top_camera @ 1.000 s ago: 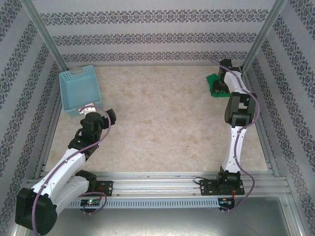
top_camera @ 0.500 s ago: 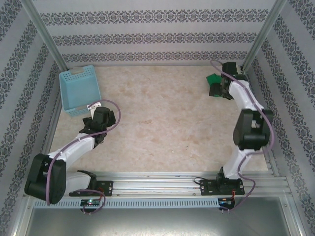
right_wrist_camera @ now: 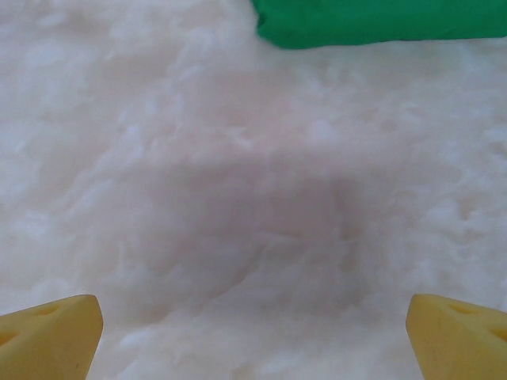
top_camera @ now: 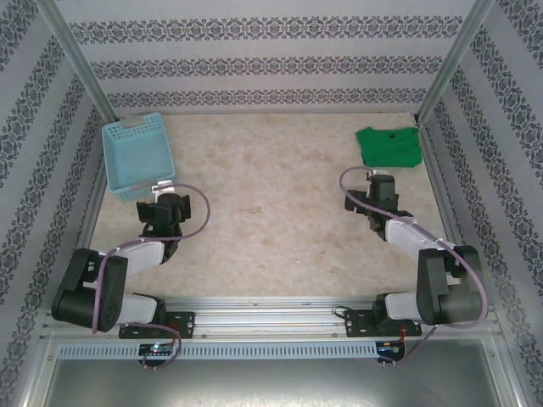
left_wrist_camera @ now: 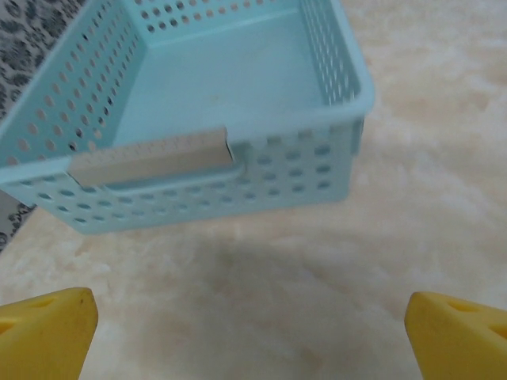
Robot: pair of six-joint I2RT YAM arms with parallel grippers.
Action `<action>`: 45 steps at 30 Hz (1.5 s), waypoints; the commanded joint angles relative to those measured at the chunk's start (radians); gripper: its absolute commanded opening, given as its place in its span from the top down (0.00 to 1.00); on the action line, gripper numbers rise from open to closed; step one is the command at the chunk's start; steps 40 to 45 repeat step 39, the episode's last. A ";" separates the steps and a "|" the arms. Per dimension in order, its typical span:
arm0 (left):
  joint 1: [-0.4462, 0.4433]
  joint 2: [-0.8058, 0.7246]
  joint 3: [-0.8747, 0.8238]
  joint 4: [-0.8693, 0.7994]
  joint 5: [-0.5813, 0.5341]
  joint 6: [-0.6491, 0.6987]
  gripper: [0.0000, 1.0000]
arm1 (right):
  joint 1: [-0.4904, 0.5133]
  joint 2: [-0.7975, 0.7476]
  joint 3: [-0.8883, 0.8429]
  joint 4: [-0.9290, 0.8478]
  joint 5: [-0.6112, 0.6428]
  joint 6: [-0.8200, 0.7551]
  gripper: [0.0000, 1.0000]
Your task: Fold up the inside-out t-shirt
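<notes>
The inside-out t-shirt (top_camera: 389, 146) is a bright green folded bundle lying at the far right of the table, close to the right wall. Its near edge (right_wrist_camera: 372, 20) runs along the top of the right wrist view. My right gripper (top_camera: 378, 182) hovers a short way in front of it, open, with only bare table between its yellow fingertips (right_wrist_camera: 47, 332). My left gripper (top_camera: 161, 191) is open too, low over the table just in front of the basket, nothing between its yellow fingertips (left_wrist_camera: 43, 328).
A light blue lattice basket (top_camera: 136, 157) stands at the far left, empty inside (left_wrist_camera: 230, 71), with a pale label on its near wall (left_wrist_camera: 150, 158). Patterned walls and metal posts (top_camera: 441, 72) close in the table on three sides.
My right arm has drawn back from the green shirt toward the near side, leaving it lying on the table, its jaws opening. My left arm has folded lower and pulled slightly back from the basket.
</notes>
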 commanded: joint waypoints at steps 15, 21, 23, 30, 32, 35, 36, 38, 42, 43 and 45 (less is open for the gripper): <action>0.110 0.240 -0.015 0.479 0.372 0.071 0.00 | -0.061 0.155 -0.155 0.708 -0.135 -0.091 0.02; 0.113 0.238 -0.004 0.454 0.294 0.037 0.00 | -0.054 0.153 -0.157 0.709 -0.111 -0.094 0.02; 0.113 0.234 -0.001 0.441 0.297 0.037 0.00 | -0.054 0.153 -0.157 0.707 -0.110 -0.093 0.02; 0.113 0.235 0.010 0.421 0.297 0.035 0.00 | -0.052 0.153 -0.158 0.708 -0.108 -0.094 0.02; 0.113 0.238 0.008 0.431 0.295 0.039 0.00 | -0.052 0.154 -0.158 0.708 -0.110 -0.097 0.02; 0.113 0.238 0.008 0.430 0.295 0.039 0.00 | -0.056 0.157 -0.154 0.704 -0.118 -0.090 0.02; 0.113 0.237 0.010 0.429 0.295 0.037 0.00 | -0.056 0.155 -0.154 0.705 -0.118 -0.091 0.02; 0.113 0.237 0.009 0.430 0.296 0.039 0.00 | -0.056 0.156 -0.157 0.708 -0.118 -0.091 0.02; 0.113 0.238 0.010 0.430 0.296 0.039 0.00 | -0.057 0.154 -0.161 0.712 -0.118 -0.091 0.02; 0.113 0.238 0.010 0.430 0.296 0.039 0.00 | -0.057 0.154 -0.161 0.712 -0.118 -0.091 0.02; 0.113 0.238 0.010 0.430 0.296 0.039 0.00 | -0.057 0.154 -0.161 0.712 -0.118 -0.091 0.02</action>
